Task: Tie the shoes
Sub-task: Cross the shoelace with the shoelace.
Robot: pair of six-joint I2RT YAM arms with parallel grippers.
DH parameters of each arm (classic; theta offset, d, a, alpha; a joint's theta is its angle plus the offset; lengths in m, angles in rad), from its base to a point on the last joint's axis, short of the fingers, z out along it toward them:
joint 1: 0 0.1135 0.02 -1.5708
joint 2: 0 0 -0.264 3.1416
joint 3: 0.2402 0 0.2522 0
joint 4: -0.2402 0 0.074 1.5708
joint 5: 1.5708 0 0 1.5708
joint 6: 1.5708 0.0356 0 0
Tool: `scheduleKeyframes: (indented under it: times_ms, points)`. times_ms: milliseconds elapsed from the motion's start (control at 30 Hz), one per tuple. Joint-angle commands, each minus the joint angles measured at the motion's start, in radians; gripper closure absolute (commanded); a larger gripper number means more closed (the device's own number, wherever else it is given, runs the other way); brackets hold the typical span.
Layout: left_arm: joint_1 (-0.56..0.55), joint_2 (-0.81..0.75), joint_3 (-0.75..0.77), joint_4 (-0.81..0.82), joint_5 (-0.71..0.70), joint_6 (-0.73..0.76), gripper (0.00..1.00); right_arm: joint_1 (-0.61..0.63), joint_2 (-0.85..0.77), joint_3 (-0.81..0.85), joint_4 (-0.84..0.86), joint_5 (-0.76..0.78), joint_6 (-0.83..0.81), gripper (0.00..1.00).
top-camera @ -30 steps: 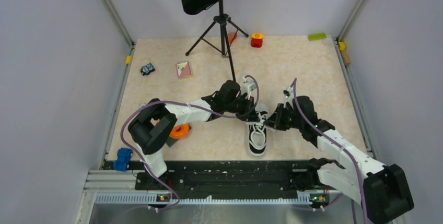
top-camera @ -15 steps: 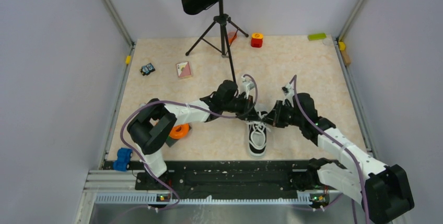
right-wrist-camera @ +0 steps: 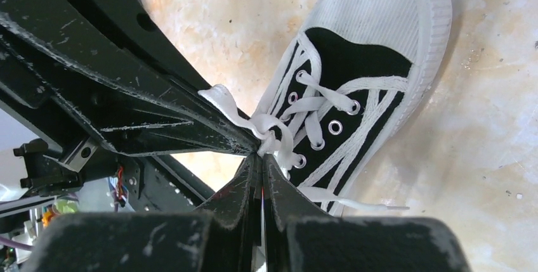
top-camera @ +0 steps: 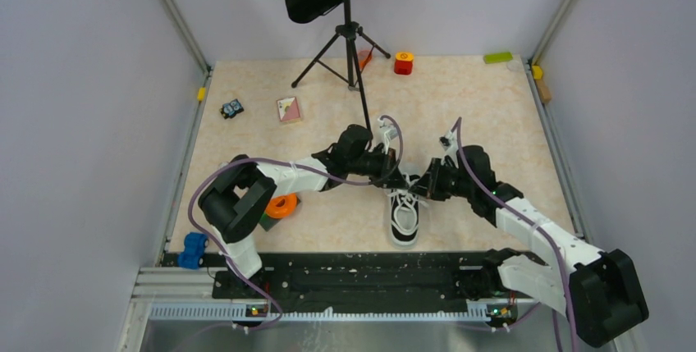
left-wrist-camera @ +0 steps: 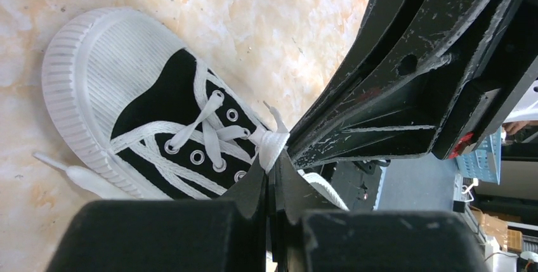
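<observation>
The black sneaker (top-camera: 405, 219) lies mid-bench (top-camera: 484, 106), white toe toward the far edge. Above its laced throat the left tool (left-wrist-camera: 271, 169) and right tool (right-wrist-camera: 261, 160) meet. Each is pinched tight on the white laces (right-wrist-camera: 274, 126). Print on the small card (top-camera: 288, 109), far left, is too small to read.

Music stand (top-camera: 349, 32) at the table's (top-camera: 492, 122) far edge, red block (top-camera: 403, 62) beside it, green block (top-camera: 497, 57) in the far-right corner. Card (top-camera: 288, 109) and toy car (top-camera: 232, 108) toward the left edge; orange ring (top-camera: 283, 205) and blue toy (top-camera: 194, 249) by the near-left corner.
</observation>
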Motion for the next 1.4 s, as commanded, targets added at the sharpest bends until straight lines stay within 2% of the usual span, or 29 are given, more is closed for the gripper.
scheduleKeyframes:
  times_ms: [0, 367, 667, 1067, 1233, 1367]
  points:
    - [0.007, -0.052, -0.005, 0.066, 0.052, 0.005, 1.0, 0.011, 0.03, 0.032, 0.076, 0.005, -0.02, 1.0]
    - [0.008, -0.051, -0.004, 0.071, 0.086, 0.01, 1.0, 0.011, 0.126, 0.041, 0.131, 0.022, -0.03, 1.0]
    - [0.008, -0.051, -0.012, 0.069, 0.102, 0.013, 1.0, 0.011, 0.096, 0.035, 0.078, 0.132, -0.009, 1.0]
    - [0.008, -0.029, -0.011, 0.067, 0.136, 0.016, 1.0, 0.011, 0.077, 0.027, 0.076, 0.131, 0.012, 1.0]
    - [0.008, -0.019, -0.008, 0.069, 0.136, 0.015, 1.0, 0.011, 0.019, 0.022, 0.032, 0.138, 0.02, 0.75]
    - [0.008, -0.016, -0.008, 0.069, 0.135, 0.013, 1.0, 0.011, -0.023, 0.015, -0.008, 0.14, 0.028, 0.71]
